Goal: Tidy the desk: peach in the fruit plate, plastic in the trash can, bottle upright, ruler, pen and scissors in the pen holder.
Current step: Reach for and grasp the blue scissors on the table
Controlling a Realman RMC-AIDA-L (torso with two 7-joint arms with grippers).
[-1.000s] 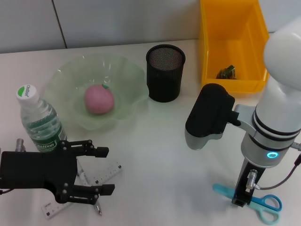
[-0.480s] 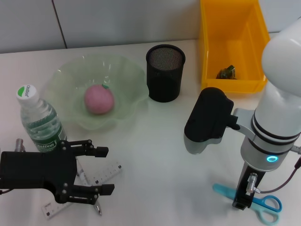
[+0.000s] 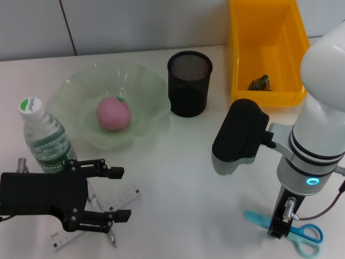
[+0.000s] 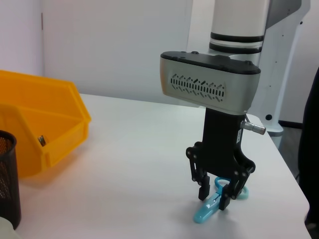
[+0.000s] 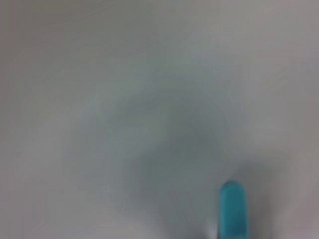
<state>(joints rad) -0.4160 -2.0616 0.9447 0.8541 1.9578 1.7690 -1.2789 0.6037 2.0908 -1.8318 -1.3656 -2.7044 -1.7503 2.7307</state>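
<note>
Desk [image 3: 178, 178], white: carrying all items. Right gripper [image 4: 215, 199]: pointing straight down at the near right of the desk, its fingers standing either side of the scissors [image 3: 302, 235] with a small gap showing; whether they are touching the cover cannot be told. Scissors: lying flat, light blue blade cover pointing left, blue loop handles to the right. Left gripper [image 3: 121, 194]: hovering low at the near left, jaws spread wide, gripping nothing. Ruler [image 3: 121, 200] and pen [image 3: 110, 237]: lying on the desk just beneath the left gripper, partly hidden by it. Bottle [image 3: 44, 137]: standing upright at the left, white cap on top. Peach [image 3: 113, 114]: sitting inside the fruit plate [image 3: 75, 86]. Pen holder [image 3: 189, 83]: standing just right of the fruit plate. Trash can [image 3: 264, 48]: sitting at the far right, holding a small greenish scrap [image 3: 260, 82].
</note>
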